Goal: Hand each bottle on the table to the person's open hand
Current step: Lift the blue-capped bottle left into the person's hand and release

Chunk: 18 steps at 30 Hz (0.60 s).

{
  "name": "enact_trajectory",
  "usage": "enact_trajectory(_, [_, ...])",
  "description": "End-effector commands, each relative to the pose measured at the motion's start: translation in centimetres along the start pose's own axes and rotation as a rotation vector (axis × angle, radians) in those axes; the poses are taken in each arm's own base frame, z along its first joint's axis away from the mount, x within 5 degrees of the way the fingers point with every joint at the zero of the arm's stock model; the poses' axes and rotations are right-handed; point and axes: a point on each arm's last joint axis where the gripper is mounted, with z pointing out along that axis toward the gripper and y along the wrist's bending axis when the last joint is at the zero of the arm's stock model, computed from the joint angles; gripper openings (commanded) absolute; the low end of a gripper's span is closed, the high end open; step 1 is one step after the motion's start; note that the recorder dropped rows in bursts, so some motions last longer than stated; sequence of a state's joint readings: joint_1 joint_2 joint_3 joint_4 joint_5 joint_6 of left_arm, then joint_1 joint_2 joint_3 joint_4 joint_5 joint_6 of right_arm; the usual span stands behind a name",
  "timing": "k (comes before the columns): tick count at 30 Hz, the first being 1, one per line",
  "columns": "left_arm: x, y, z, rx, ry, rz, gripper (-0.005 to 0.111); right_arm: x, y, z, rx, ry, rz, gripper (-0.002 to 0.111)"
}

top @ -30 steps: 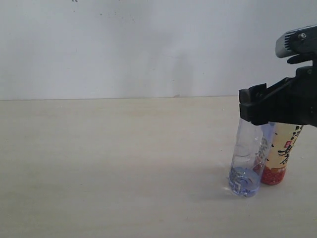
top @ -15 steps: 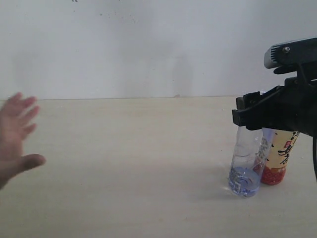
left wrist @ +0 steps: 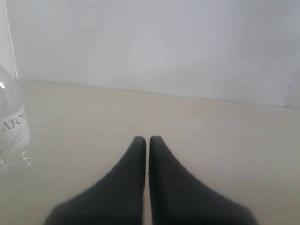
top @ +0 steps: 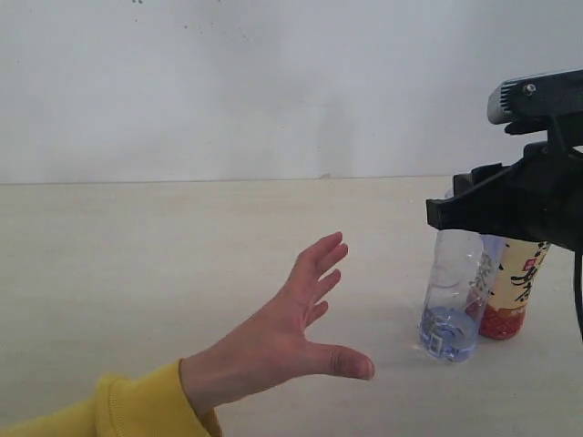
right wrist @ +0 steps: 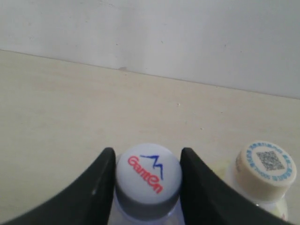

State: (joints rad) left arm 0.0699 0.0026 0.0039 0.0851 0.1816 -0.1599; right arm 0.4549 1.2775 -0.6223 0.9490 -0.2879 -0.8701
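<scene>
The blue-tinted bottle stands on the table at the right, just in front of the pale yellow bottle with black calligraphy and a red base. My right gripper is shut on the blue bottle's neck; in the right wrist view both fingers of this gripper press its white cap. The yellow bottle's cream cap sits beside it. The person's open hand with a yellow cuff reaches toward the bottles, a short gap away. My left gripper is shut and empty. The clear labelled bottle stands off to its side.
A plain white wall closes off the table's far edge. The person's yellow sleeve enters from the lower left of the exterior view. Bare tabletop lies between the hand and the far edge.
The person's hand came in from the left edge and now reaches, fingers spread, to the middle near the bottles. My right gripper shifted slightly left; the bottles stayed put.
</scene>
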Motion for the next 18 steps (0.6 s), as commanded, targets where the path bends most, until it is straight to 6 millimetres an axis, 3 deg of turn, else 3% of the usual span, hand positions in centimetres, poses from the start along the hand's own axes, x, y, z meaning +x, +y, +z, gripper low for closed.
enact_trajectory(1, [-0.1,0.0,0.0,-0.002,-0.006,-0.001,0.004,-0.5,-0.1,-0.8,-0.024,-0.018,0.005,0.0])
enact_trajectory(7, [-0.1,0.0,0.0,-0.002,-0.006,-0.001,0.004,-2.8,0.2,-4.0,-0.116,-0.101,0.011,0.0])
enact_trajectory(18, [-0.1,0.0,0.0,-0.002,-0.006,-0.001,0.004,-4.6,3.3,-5.7,-0.383,-0.046,-0.034,0.0])
